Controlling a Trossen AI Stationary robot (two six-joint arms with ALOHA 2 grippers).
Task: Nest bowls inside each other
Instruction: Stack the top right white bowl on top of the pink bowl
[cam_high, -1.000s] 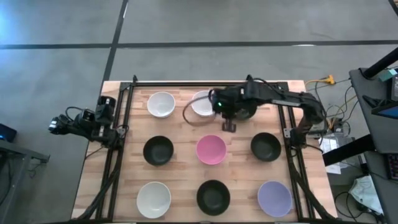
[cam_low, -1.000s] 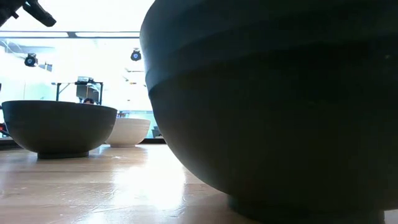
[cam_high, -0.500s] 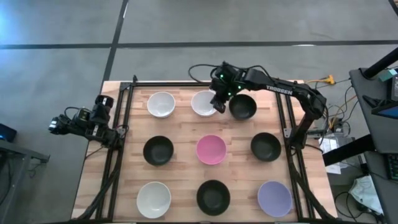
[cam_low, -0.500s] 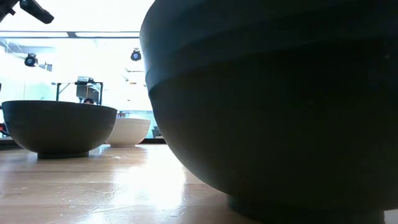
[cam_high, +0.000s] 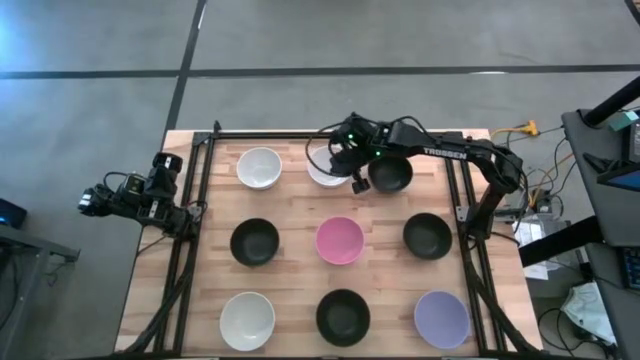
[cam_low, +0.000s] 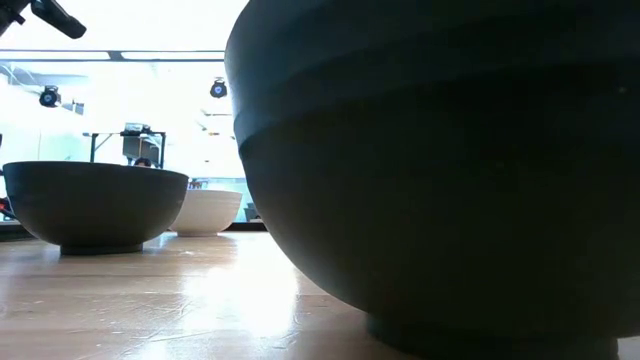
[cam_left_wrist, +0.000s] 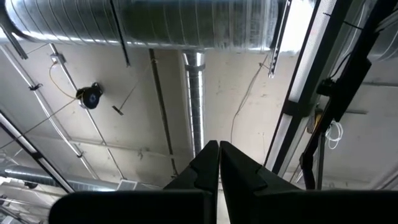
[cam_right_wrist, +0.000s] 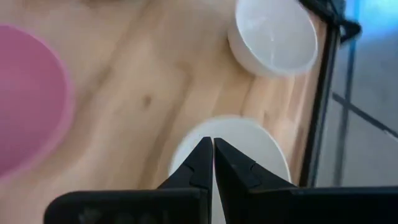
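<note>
- Nine bowls sat apart on the desk (cam_high: 290, 200) in three rows – none nested.
- Back row: white bowl (cam_high: 259, 167), second white bowl (cam_high: 322, 170), black bowl (cam_high: 391, 173).
- Right claw (cam_high: 355, 183) hung over the second white bowl (cam_right_wrist: 249, 146), beside the black one – fingers pressed together, gripping nothing.
- Pink bowl (cam_high: 340, 240) stood at the centre.
- Left claw (cam_left_wrist: 218, 163) was parked off the desk's left edge, fingers pressed together, pointing at the ceiling.

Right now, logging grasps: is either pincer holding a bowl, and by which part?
Neither. The right pincer is shut and empty above a white bowl; the left pincer is shut on nothing.
</note>
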